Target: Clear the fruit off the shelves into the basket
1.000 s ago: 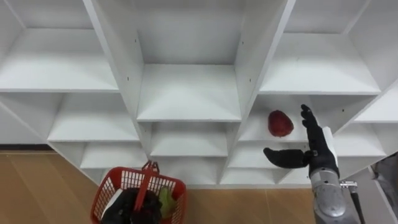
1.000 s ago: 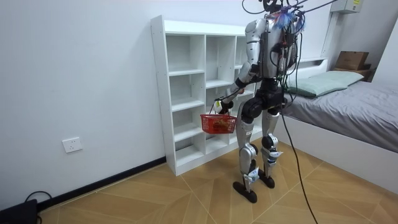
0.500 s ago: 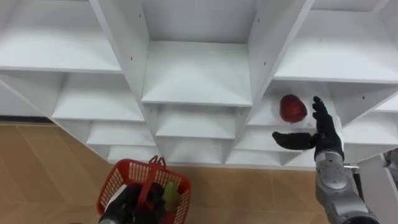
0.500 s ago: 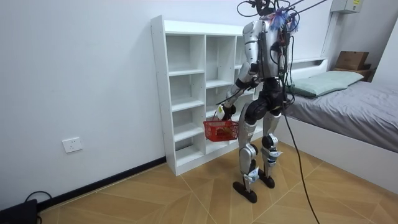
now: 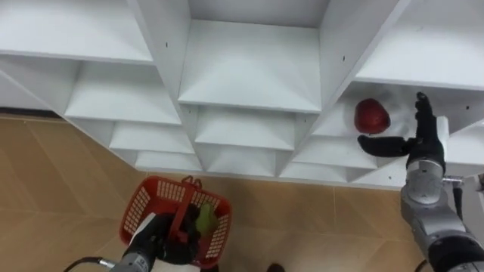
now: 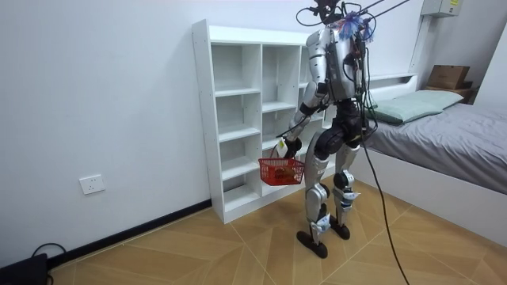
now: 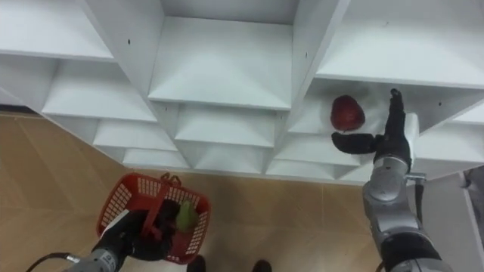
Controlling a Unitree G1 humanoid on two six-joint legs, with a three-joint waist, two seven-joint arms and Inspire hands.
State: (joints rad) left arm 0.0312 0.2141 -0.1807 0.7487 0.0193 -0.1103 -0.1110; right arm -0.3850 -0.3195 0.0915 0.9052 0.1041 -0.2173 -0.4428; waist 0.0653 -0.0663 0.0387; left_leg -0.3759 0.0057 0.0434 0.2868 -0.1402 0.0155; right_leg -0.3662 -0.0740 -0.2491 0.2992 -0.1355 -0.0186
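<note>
While the left hand (image 5: 149,240) clasps the basket (image 5: 138,205) lower left, the right hand (image 5: 418,145) spreads released beside the fruit (image 5: 372,115), likely firm and smooth; cup its sides.

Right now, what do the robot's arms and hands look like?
Both hands are black with slim fingers. The right hand has a small white tag on its back, and the left hand is just as dark. Each forearm is a smooth, rounded silver-grey shell. A thin dark cable loops beside the left forearm.
</note>
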